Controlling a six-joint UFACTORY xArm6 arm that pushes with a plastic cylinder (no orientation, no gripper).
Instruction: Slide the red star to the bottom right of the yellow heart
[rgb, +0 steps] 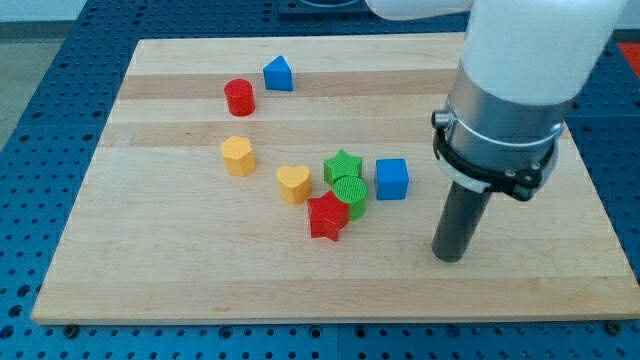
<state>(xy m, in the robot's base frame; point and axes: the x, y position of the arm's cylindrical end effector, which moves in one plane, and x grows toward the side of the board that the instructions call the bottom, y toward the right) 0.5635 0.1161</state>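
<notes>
The red star (327, 217) lies on the wooden board just below and to the right of the yellow heart (294, 183), close to it. The star touches a green cylinder (350, 194) at its upper right. My tip (450, 256) rests on the board well to the right of the star, slightly lower, with bare board between them. The dark rod rises from the tip into the arm's grey and white body at the view's upper right.
A green star (343, 166) sits above the green cylinder, with a blue cube (392, 179) to its right. A yellow hexagon (238, 156) lies left of the heart. A red cylinder (239, 98) and a blue triangular block (278, 73) sit near the view's top.
</notes>
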